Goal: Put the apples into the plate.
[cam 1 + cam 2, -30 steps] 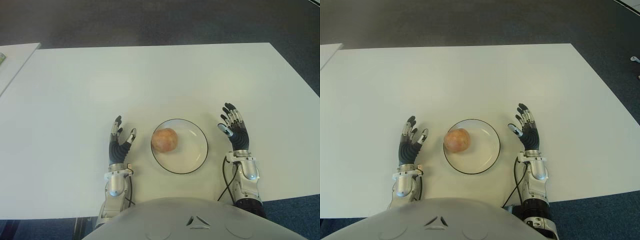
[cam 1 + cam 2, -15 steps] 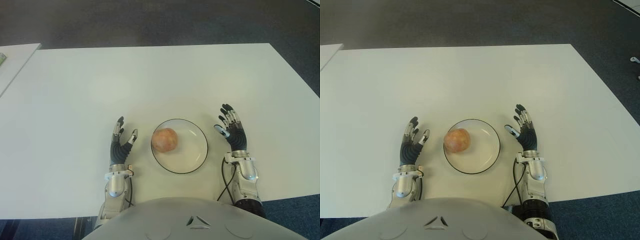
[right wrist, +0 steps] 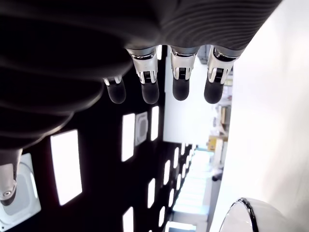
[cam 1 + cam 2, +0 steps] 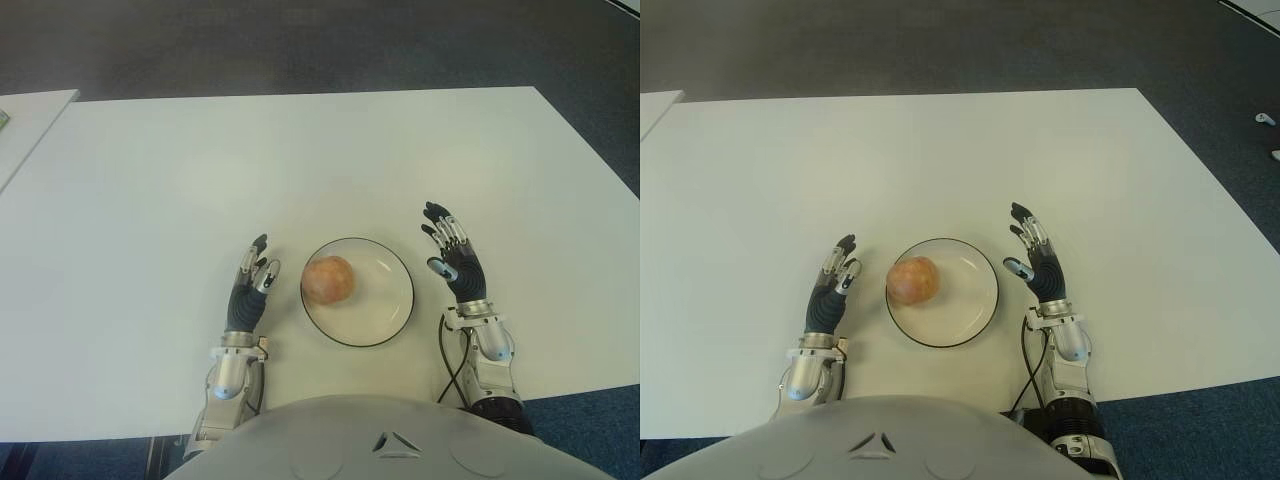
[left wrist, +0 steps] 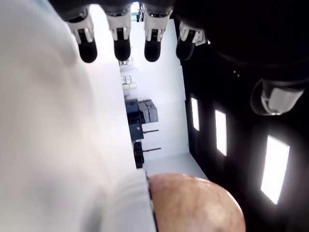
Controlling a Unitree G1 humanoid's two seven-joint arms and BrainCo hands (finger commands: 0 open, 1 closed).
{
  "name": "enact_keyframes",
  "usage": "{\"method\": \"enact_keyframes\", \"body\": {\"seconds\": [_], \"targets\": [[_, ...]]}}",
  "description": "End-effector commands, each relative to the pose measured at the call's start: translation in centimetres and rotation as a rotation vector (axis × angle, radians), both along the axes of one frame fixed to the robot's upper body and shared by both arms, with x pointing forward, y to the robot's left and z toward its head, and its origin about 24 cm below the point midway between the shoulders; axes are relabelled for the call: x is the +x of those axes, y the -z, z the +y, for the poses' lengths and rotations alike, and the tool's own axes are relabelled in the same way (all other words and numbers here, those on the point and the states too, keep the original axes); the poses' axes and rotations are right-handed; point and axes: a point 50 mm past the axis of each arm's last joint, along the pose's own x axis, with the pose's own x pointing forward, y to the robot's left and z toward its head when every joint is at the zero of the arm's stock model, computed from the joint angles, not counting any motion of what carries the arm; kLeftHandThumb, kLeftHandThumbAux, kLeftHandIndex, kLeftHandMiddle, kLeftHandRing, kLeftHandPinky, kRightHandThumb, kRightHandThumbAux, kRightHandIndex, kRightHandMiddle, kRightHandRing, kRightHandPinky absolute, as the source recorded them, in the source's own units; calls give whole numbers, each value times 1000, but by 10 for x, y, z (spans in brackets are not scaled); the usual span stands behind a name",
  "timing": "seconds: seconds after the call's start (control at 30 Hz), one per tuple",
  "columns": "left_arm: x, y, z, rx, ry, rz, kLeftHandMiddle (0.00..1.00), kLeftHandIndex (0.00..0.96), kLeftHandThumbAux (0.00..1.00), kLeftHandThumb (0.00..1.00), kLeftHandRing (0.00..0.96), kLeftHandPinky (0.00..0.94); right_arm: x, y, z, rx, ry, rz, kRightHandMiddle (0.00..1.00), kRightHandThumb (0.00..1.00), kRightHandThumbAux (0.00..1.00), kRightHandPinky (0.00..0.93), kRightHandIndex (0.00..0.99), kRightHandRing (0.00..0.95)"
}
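One apple (image 4: 329, 279) is recorded in the left eye view, lying inside the white plate (image 4: 392, 318) toward its left side, on the white table (image 4: 300, 160). The left hand (image 4: 250, 292) shows just beside the plate's left edge, fingers extended and spread, holding nothing. The right hand (image 4: 452, 264) shows just beside the plate's right edge, likewise spread and empty. Neither hand touches the plate or the apple. A black cable (image 4: 446, 362) runs along the right forearm near the table's front edge. A second table (image 4: 25, 115) shows at the far left, apart from the main one. Dark carpet (image 4: 300, 45) lies beyond the far edge.

Right eye view: same arrangement, with no object standing between either hand and the plate.

Left wrist view: four fingertips (image 5: 120, 48) are held straight and apart, with nothing between them. The apple (image 5: 193, 205) appears close by, against the plate's rim (image 5: 149, 203).

Right wrist view: the fingertips (image 3: 181, 89) are extended and separated, gripping nothing. A portion of the plate's dark-edged rim (image 3: 246, 203) is visible; the apple cannot be seen from here.
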Motion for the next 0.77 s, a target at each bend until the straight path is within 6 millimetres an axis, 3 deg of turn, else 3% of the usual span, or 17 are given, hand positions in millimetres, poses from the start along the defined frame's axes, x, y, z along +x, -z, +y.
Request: {"method": "enact_keyframes", "body": {"seconds": [0.03, 0.47, 0.77], "targets": [[-12, 15, -1, -27, 28, 97, 0, 0, 242, 0, 0, 0, -32, 40, 1, 31, -2, 212, 0, 0, 490, 0, 0, 0], [-12, 15, 4, -86, 34, 94, 0, 0, 261, 0, 0, 0, -30, 40, 3, 4, 20, 207, 0, 0, 734, 0, 0, 0], [-13, 8, 7, -71, 76, 43, 0, 0, 276, 0, 0, 0, -31, 42, 9, 49, 13, 229, 0, 0, 809, 0, 0, 0]]}}
